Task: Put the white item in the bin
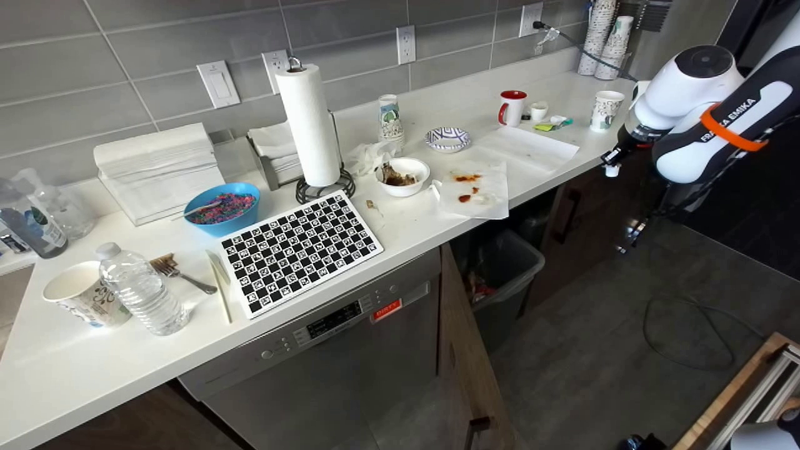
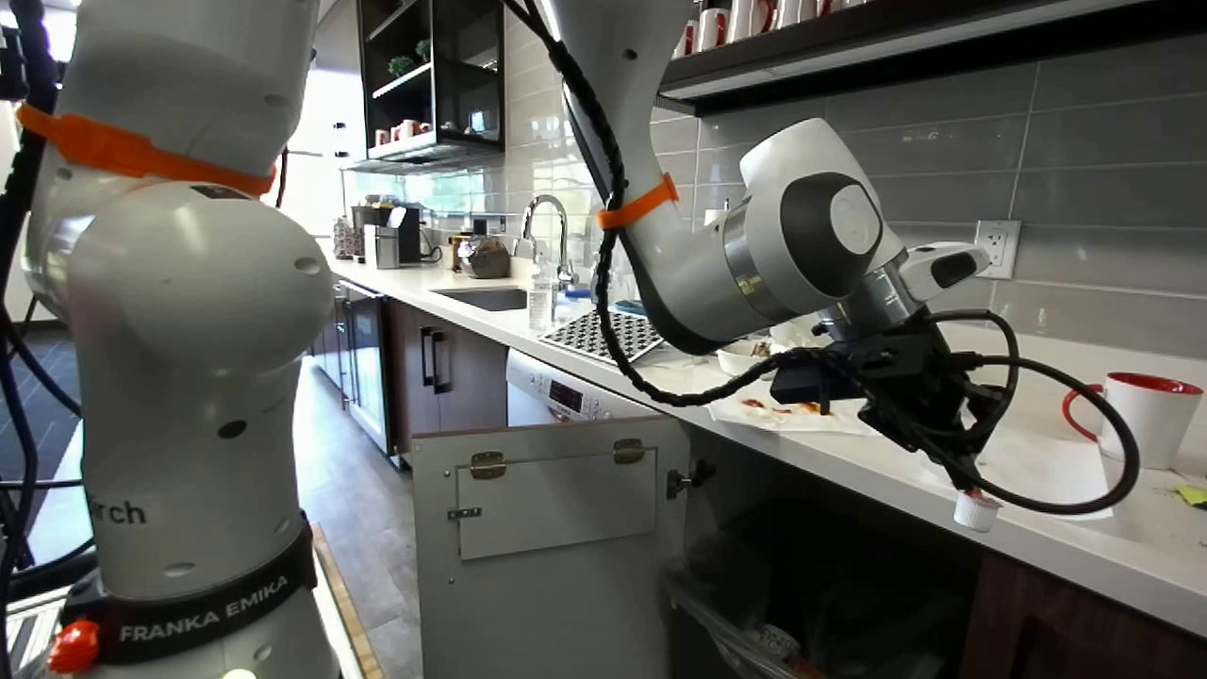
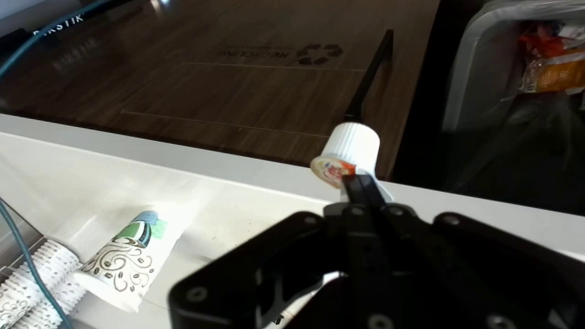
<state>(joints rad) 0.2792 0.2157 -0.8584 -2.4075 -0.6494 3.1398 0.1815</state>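
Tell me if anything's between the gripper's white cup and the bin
Possibly the countertop edge, which seems to overhang part of the bin. Seen from the white cup, the open cabinet door stands beyond the bin, not between.

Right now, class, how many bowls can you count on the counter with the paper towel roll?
3: a blue bowl beside the checkered board, a white bowl beside the stained paper, and a patterned bowl near a cup stack. Others may be hidden.
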